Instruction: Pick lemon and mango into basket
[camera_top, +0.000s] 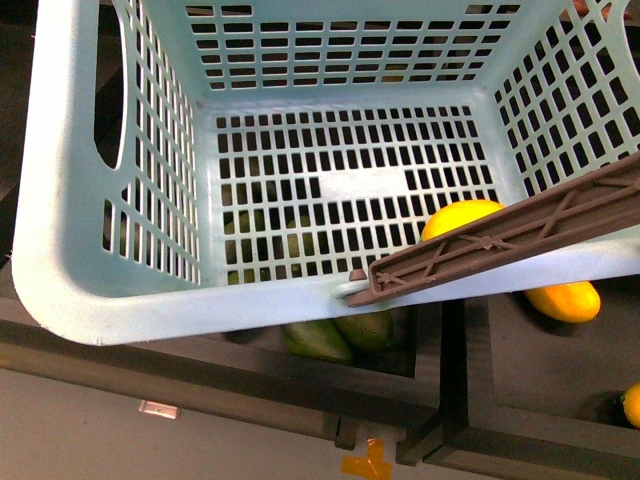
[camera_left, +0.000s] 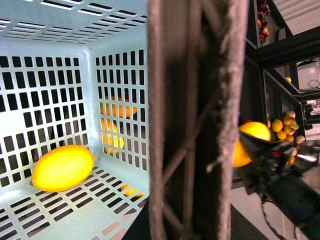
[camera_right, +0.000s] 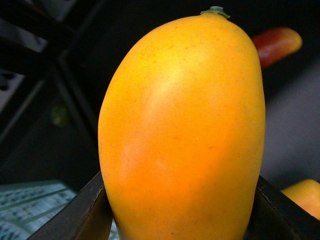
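Note:
The pale teal basket (camera_top: 110, 290) is lifted close to the front camera and fills most of that view. Its brown handle (camera_top: 520, 232) slants across the right rim. My left gripper is shut on the basket at this handle (camera_left: 195, 120), which blocks the middle of the left wrist view and hides the fingers. The lemon (camera_top: 458, 216) lies on the slotted floor in a corner (camera_left: 62, 167). My right gripper (camera_right: 182, 212) is shut on the mango (camera_right: 185, 125), its black fingers (camera_right: 87, 212) pressing both sides. Mango (camera_left: 250, 142) and gripper (camera_left: 260, 155) hang outside the basket, beyond the handle.
Dark shelf bins lie under the basket. Green oval fruits (camera_top: 340, 335) sit in one, a long yellow-orange fruit (camera_top: 566, 300) in the neighbouring one, and another yellow fruit (camera_top: 631, 405) at the right edge. A pile of mixed fruit (camera_left: 285, 127) shows in the distance.

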